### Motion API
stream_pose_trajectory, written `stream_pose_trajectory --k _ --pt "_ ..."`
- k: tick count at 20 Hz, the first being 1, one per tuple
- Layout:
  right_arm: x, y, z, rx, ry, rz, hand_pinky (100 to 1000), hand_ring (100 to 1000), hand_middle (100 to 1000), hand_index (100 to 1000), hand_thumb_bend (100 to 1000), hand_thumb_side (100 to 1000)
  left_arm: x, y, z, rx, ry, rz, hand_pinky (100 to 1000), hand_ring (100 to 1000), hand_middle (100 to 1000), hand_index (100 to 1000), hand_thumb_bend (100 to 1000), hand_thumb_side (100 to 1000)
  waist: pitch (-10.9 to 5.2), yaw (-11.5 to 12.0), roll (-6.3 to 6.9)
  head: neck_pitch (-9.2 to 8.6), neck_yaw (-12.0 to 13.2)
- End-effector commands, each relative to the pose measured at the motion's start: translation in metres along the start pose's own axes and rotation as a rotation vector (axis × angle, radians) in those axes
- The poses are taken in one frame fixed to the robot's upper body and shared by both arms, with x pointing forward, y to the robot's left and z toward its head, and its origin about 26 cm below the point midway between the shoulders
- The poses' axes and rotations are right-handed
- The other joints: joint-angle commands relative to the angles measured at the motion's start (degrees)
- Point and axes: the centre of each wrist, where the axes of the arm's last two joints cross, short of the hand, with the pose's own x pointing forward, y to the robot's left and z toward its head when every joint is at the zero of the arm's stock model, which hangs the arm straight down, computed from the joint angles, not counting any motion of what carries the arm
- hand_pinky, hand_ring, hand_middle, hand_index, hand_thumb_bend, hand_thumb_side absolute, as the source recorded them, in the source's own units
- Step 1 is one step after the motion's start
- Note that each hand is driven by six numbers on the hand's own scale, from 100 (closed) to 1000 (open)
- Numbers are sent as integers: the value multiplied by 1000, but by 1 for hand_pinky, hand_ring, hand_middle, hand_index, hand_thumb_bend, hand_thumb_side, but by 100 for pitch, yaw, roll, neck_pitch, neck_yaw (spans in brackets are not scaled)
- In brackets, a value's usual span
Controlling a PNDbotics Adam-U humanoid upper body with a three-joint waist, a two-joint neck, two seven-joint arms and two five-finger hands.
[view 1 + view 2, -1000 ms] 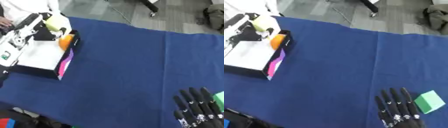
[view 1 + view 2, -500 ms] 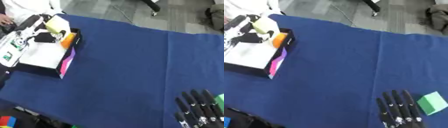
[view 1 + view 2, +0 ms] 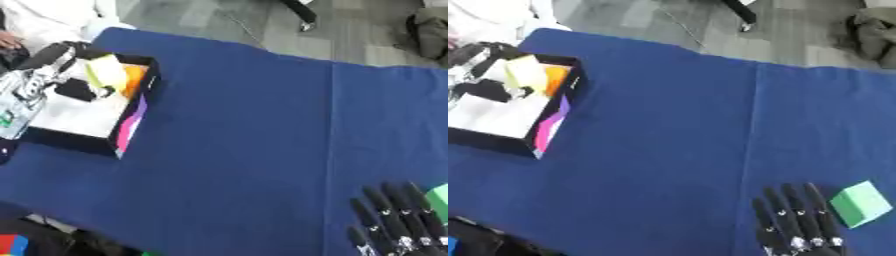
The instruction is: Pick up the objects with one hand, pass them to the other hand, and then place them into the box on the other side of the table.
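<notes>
Now the left hand [image 3: 74, 82] sits lower over the box [image 3: 131, 131] than a moment ago, its fingers opening round a yellow block [image 3: 107, 71]. An orange lies in the box beside it. Far across the blue desk [image 3: 245, 140], the right hand [image 3: 798, 227] rests open, fingers up. A green block [image 3: 859, 203] lies just beside it.

The surface [image 3: 667, 140] is covered with a blue cloth. A grey floor [image 3: 227, 22] is seen behind it.
</notes>
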Motion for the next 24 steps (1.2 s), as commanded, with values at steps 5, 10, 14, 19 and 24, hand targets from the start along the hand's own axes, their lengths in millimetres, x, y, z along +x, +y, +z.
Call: stream_pose_trajectory --k 5,10,14,19,24 --pt "-2 -4 -2 -251 179 146 908 825 786 805 463 149 4 28 1 66 50 -93 1000 1000 739 912 564 100 -86 -3 49 -22 -7" --pt "-3 -4 -1 -251 189 157 899 824 788 806 465 140 22 48 1 158 16 -34 1000 1000 657 836 100 550 -123 15 60 54 -213" --pt "-7 -4 -1 -260 210 172 892 819 786 803 469 163 41 72 9 292 -94 52 987 1000 696 800 100 632 -153 6 53 213 -955" --pt "-20 -2 -5 -274 261 210 875 815 793 805 492 155 81 74 21 286 -318 111 1000 1000 709 876 100 716 -185 -43 52 300 -1731" --pt "-44 -1 -18 -305 353 269 846 812 810 811 471 155 107 74 37 322 -510 165 1000 1000 717 897 122 775 -225 -51 61 332 -2088"
